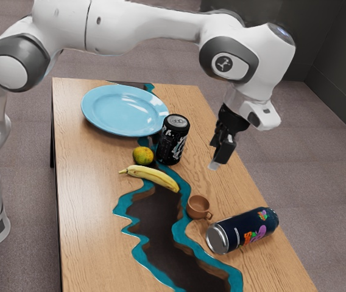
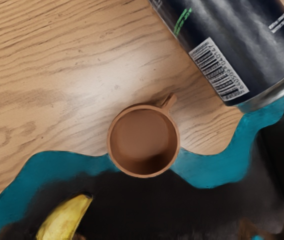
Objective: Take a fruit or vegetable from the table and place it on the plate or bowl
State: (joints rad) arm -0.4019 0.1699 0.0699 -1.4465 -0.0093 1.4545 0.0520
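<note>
A yellow banana lies mid-table beside the teal resin strip, and its tip shows in the wrist view. A small orange-green fruit sits just behind it, next to an upright black can. The blue plate lies at the table's far end with nothing on it. My gripper hangs in the air to the exterior view's right of the black can, well above the wood and holding nothing. It is apart from both fruits.
A small brown cup stands below my hand at the resin edge. A dark can lies on its side near it. The table has a dark resin river down its middle.
</note>
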